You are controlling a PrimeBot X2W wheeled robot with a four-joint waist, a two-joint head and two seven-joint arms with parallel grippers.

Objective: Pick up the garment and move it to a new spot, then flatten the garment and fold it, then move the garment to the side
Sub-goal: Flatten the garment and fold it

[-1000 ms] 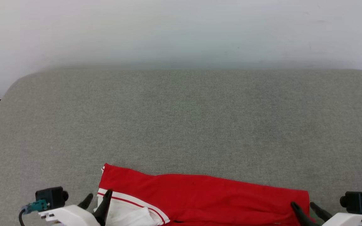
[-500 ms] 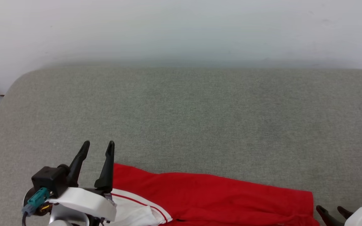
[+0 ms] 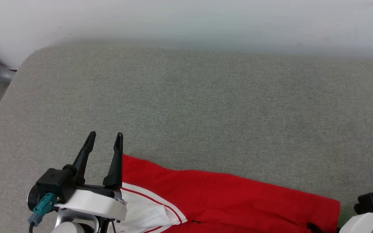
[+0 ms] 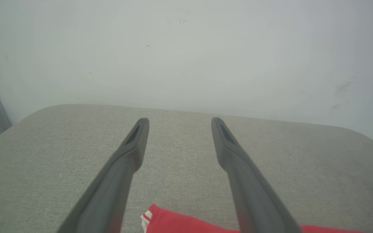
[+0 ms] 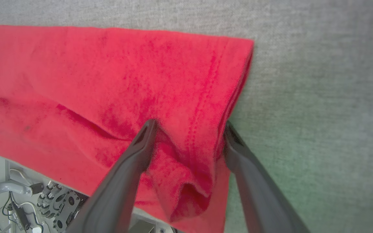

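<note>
Finding the garment [image 3: 225,194] laid along the tabletop's [image 3: 206,97] near edge; hovering left pincer [image 3: 105,134], spread and empty, beside its white-sleeved end; straddling the opposite red hem with right pincer [image 5: 189,126], likewise spread.

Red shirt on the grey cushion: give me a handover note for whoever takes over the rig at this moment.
Left pincer: open, empty, raised over the grey cushion beside the shirt, at its white-sleeve corner.
Right pincer: open, fingers straddling the shirt's right hem, cloth bunched between them, not clamped.
Shirt: a long band along the cushion's near edge, part hanging over it.
Done: appears laid out, possibly folded once.
Left: finish folding, move it aside.
</note>
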